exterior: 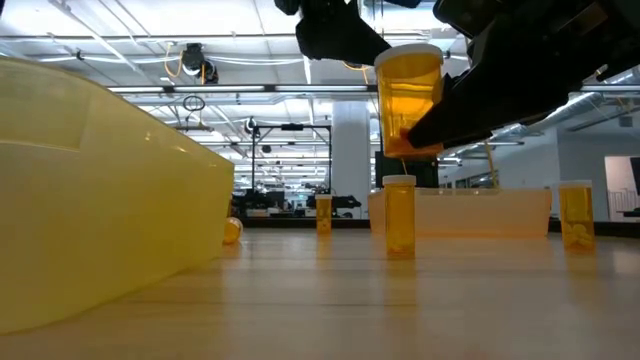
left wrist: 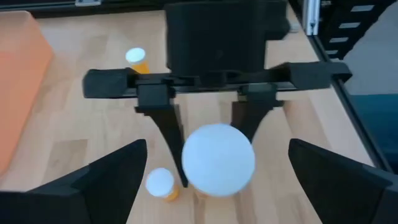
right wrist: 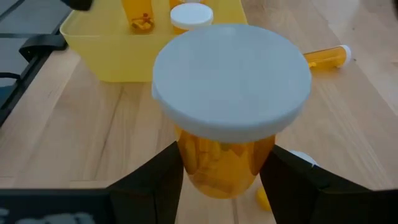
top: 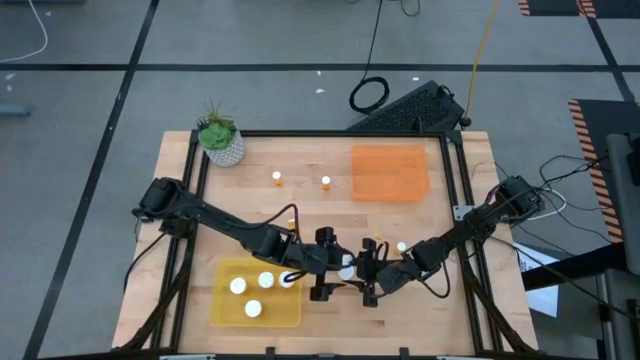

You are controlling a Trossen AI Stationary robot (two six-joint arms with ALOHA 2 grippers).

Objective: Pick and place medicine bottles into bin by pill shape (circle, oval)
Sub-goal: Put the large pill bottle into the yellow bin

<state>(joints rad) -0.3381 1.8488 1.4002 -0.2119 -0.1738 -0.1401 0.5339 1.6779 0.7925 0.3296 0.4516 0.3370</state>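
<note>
Right claw grips a wide-capped bottle; left claw open; yellow tray holds four bottles

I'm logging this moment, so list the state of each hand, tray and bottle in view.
Right hand: shut on the held bottle.
Held bottle: capped, upright, lifted off the table.
Left hand: open, facing the held bottle.
Yellow tray: holds four capped bottles.
Orange tray: empty.
Fallen bottle: on its side on the table.
Two far bottles: standing, capped.
</note>
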